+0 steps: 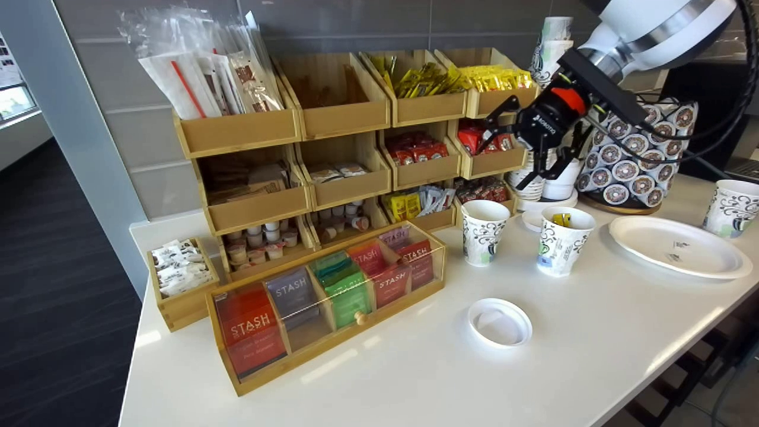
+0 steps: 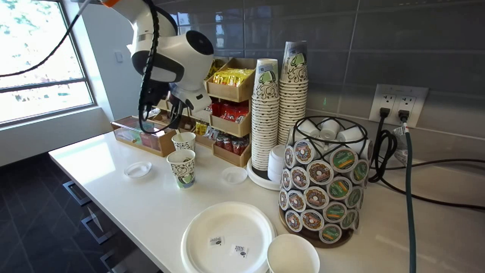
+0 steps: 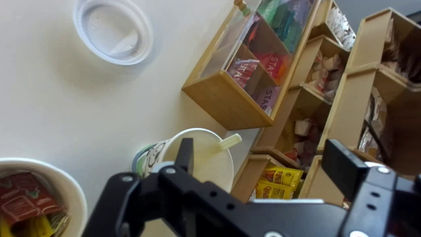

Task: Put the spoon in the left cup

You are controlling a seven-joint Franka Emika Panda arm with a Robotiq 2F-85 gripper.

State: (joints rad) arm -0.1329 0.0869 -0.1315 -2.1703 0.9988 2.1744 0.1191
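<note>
The left cup (image 1: 483,240) is a white patterned paper cup, upright on the counter; it also shows in an exterior view (image 2: 185,143) and in the wrist view (image 3: 210,164). The spoon (image 3: 230,141) stands in it, with its pale handle leaning out over the rim; the handle also shows in an exterior view (image 2: 178,132). The rest of the spoon is hidden or blurred inside the cup. My gripper (image 1: 503,165) is open and empty above the left cup, apart from the spoon. In the wrist view its spread fingers (image 3: 263,158) hold nothing between them.
A similar cup (image 1: 564,246) with packets inside stands beside the left cup. A white lid (image 1: 500,323) lies in front. A tea box (image 1: 326,308) and wooden bins (image 1: 344,115) stand near. Cup stacks (image 2: 265,132), a pod rack (image 2: 322,197) and plates (image 2: 191,235) are around.
</note>
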